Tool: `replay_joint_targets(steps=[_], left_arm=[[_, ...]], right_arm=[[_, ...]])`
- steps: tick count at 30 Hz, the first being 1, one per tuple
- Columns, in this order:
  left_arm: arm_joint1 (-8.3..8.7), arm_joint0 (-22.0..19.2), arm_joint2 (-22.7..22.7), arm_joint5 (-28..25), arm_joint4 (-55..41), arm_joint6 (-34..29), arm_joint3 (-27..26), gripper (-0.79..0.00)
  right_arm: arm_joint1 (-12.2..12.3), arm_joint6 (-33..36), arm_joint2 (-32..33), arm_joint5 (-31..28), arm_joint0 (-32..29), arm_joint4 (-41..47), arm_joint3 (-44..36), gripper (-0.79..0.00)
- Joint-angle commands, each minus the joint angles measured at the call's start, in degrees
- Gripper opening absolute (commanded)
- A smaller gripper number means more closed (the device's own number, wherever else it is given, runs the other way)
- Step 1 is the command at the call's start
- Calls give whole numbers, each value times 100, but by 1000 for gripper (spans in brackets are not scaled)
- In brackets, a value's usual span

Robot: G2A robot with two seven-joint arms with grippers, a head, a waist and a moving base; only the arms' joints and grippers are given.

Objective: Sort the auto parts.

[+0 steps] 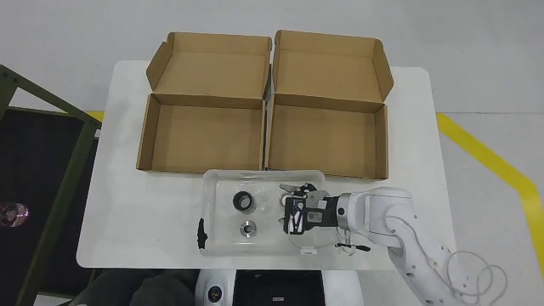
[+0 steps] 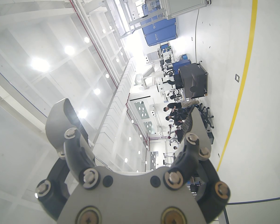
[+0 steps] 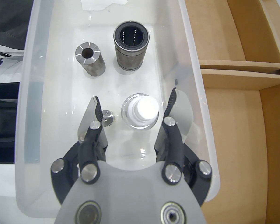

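Four parts lie in a clear plastic bin (image 1: 223, 183) at the lower middle of the top view. A wide dark cylinder (image 3: 131, 45) and a narrower steel cylinder (image 3: 90, 59) stand upright side by side, just apart, in the bin's left half. A white-capped clear piece (image 3: 141, 114) and a small steel knob (image 3: 107, 116) sit in its right half.

The right gripper (image 3: 135, 96) hangs above the bin over those two. Its fingers are spread wide and grip nothing. The white-capped piece lies below the gap between them, and the knob sits near one finger's pad; whether they touch I cannot tell. The other finger is above the bin, towards its long wall on the box side. A strip of bare bin floor shows between the fingertips and the two cylinders.

The bin's upper edge runs just beside the front walls of two open cardboard boxes, the left box (image 1: 204, 136) and the right box (image 1: 327, 140), which stand wall to wall. The white table (image 1: 119, 195) shows bare surface left and right of the bin.

The left gripper (image 2: 128, 107) points up into the hall, fingers apart and holding nothing.
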Motion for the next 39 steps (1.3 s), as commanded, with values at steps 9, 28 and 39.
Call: replay_joint_targets(steps=[9,28,39], left_arm=[[0,0,0,0,0,0,0,0],[0,0,0,0,0,0,0,0],[0,0,0,0,0,0,0,0]], right_arm=[[16,-19,-157,147,127,-55,180,-551],[69,-535,-107,133,282,665,-121,-785],[88,-1083,-42,142,465,938,-319,-785]])
